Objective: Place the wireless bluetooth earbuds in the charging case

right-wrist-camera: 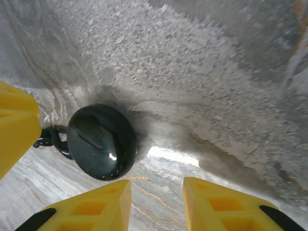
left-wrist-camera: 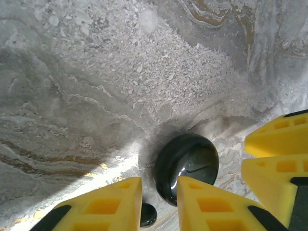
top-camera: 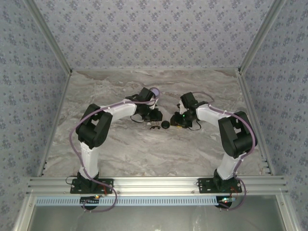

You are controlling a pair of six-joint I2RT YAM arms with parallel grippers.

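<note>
Charging case [top-camera: 165,124]: closed, mid-counter [top-camera: 125,151], well clear of all edges.
Left end effector [left-wrist-camera: 160,180]: fingers slightly apart, case just beyond tips.
Right end effector [right-wrist-camera: 157,181]: fingers apart, bare counter between, case just beside one finger.
Wide open counter toward far and near edges.

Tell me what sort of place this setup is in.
Most likely a purpose-built robot test booth, not a home or shop: patterned walls box in a marble-patterned tabletop, an aluminium rail runs along its near edge, and the left arm and right arm are bolted to it.
</note>
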